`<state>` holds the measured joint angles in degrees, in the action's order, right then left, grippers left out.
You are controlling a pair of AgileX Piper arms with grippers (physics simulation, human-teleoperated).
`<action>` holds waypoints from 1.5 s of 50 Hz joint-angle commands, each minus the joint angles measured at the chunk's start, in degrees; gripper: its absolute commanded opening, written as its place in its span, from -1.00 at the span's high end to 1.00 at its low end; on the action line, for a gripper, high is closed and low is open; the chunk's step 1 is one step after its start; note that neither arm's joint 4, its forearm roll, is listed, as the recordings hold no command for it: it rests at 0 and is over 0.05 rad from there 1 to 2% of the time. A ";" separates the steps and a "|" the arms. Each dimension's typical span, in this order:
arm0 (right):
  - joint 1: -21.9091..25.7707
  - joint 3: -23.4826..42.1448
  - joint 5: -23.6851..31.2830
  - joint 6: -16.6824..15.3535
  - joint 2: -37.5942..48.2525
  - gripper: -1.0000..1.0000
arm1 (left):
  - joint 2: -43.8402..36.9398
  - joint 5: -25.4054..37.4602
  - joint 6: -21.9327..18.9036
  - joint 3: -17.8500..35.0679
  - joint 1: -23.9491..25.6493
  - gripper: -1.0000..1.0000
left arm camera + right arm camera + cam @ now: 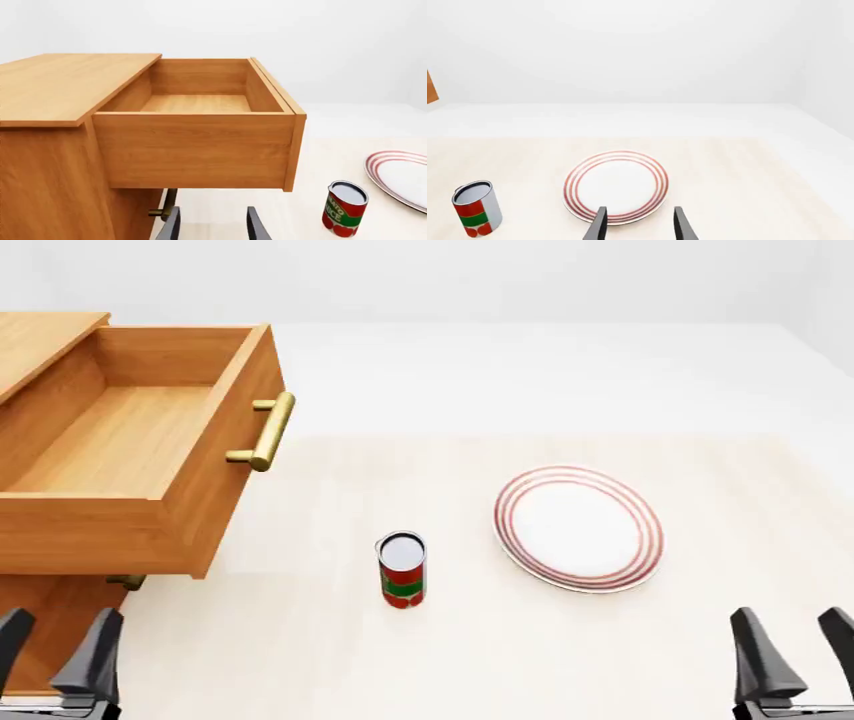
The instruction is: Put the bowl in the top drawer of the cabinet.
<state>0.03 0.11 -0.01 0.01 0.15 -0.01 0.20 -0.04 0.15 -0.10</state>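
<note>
The round deep ceramic bowl is not visible in any view; its location cannot be told. As ceramic, it is judged rigid, fairly heavy, smooth and breakable, so a rim pinch with one finger inside the wall is advised. The light-brown wooden top drawer [127,455] of the wooden cabinet [47,125] stands pulled out at far left, interior bare. A red tomato-sauce can [402,569] and flat red-ringed plate [579,528] lie centre-right. Left gripper [54,652] and right gripper [795,652] hang near, fingers spread, holding nothing.
</note>
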 commanded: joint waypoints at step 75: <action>0.03 0.07 -0.01 -0.03 0.11 -1.00 | -19.34 5.58 -5.26 11.14 23.59 -1.00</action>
<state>0.06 0.16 -0.03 0.03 0.28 -13.45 6.42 -5.66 9.38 17.79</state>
